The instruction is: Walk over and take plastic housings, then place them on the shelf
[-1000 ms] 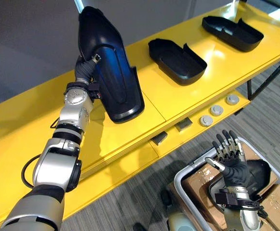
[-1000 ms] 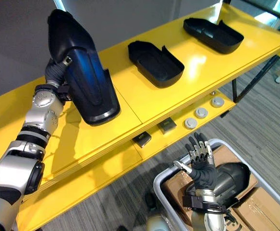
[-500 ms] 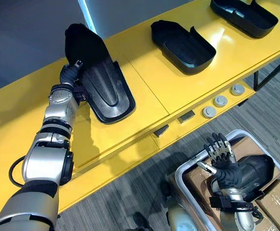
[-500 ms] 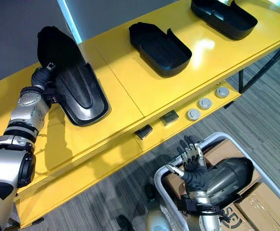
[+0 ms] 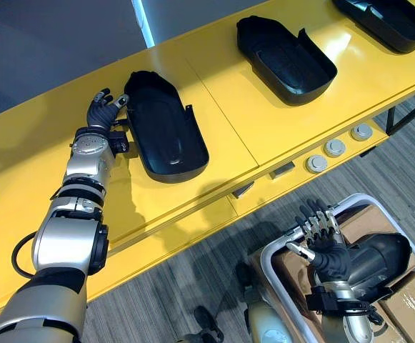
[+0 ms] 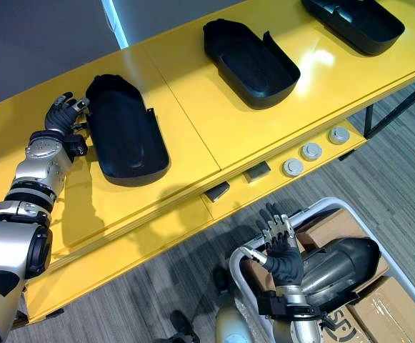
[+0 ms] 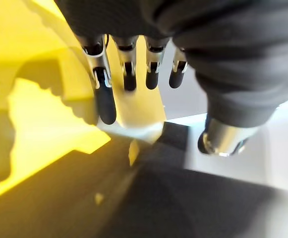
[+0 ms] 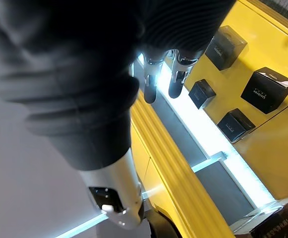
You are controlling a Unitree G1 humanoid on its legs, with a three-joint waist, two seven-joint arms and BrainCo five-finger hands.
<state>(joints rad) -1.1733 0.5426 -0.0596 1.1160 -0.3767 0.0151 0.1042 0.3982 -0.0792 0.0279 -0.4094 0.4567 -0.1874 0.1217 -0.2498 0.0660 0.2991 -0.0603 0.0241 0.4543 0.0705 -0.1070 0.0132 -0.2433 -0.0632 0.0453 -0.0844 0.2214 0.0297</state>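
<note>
**Q:** How many housings lay on the yellow shelf (image 5: 221,93)?

**A:** Three black plastic ones, hollow side up in a row: the nearest housing (image 5: 166,132), a middle housing (image 5: 286,50) and a far housing (image 5: 386,14) cut off by the frame. A fourth housing (image 6: 339,264) sat in a grey-rimmed bin (image 5: 356,199) among cardboard boxes (image 6: 386,307).

**Q:** And the hands?

**A:** The left hand (image 5: 103,108) was just beside the nearest housing's rounded end, fingers apart and gripping nothing. The right hand (image 5: 326,243) stood upright over the bin, fingers spread, partly masking the fourth housing. Three round grey knobs (image 5: 334,148) lined the shelf's lower ledge.
</note>
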